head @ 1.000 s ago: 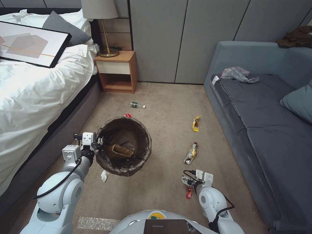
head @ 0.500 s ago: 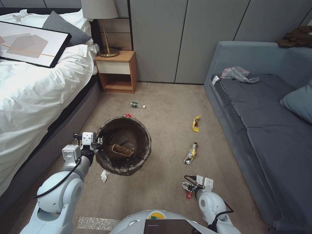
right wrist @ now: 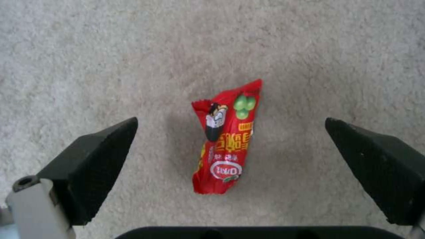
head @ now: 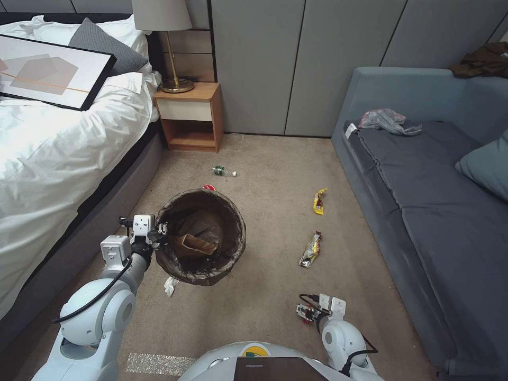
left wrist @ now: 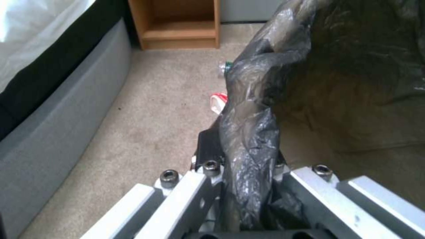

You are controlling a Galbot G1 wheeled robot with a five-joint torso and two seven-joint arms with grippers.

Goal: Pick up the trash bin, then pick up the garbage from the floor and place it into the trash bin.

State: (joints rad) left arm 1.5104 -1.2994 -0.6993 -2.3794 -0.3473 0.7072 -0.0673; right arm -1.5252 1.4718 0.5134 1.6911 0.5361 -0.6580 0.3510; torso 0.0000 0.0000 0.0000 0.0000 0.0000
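Since a second ago, only my right arm has moved, drawing back toward my base above a small red snack wrapper [right wrist: 225, 141] on the beige carpet [head: 264, 307]. Over on my left, my left gripper [head: 159, 231] stays clamped on the brown-bagged rim of the round trash bin [head: 201, 236], held above the floor beside the white-sheeted bed [head: 63, 132]; a tan paper bag [head: 193, 244] lies inside. My right gripper [right wrist: 230, 146] hangs wide open and empty, the wrapper between its jaws. Flat foil could slip aside if I close too high. Yellow wrappers [head: 319, 201] remain farther ahead, unmoved.
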